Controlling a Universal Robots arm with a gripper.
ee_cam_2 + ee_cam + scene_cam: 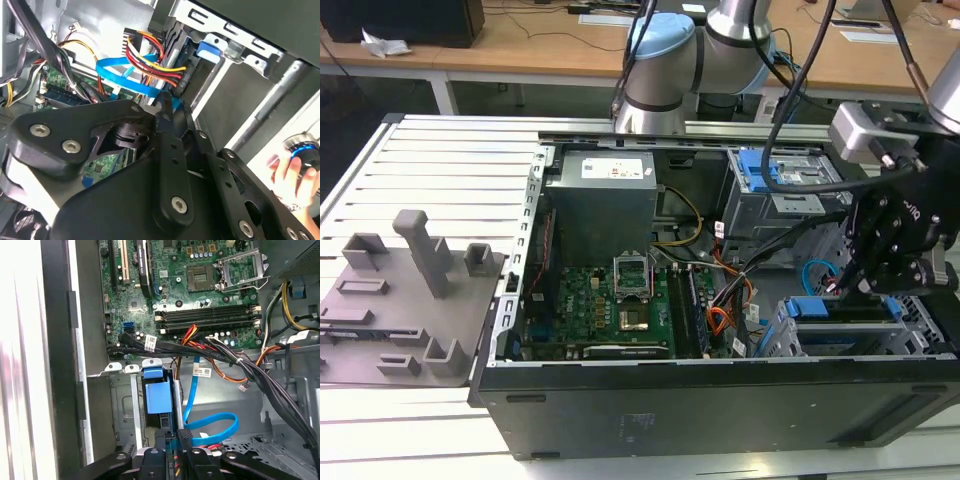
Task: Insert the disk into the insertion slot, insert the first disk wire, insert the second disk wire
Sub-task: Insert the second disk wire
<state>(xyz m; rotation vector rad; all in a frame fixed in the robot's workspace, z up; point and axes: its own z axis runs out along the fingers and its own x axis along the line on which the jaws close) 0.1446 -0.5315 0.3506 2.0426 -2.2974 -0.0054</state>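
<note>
1. In the exterior view the open computer case (720,400) lies on its side on a slatted table (430,170), with the green motherboard (605,310) exposed.
2. The black gripper (865,285) hangs over the insertion slot (880,335) at the exterior view's right, near the front corner of the case.
3. The disk (157,397) sits inside the slot; its blue carrier shows in the first wrist view.
4. The second disk wire (215,427) makes a light-blue loop just beside the disk.
5. In both wrist views the fingers (184,440) are almost together, pinching a small dark plug at the end of this blue wire.
6. A red and yellow wire bundle (150,62) reaches the back of the disk.
7. A person's hand (295,175) rests on a round control.
</note>
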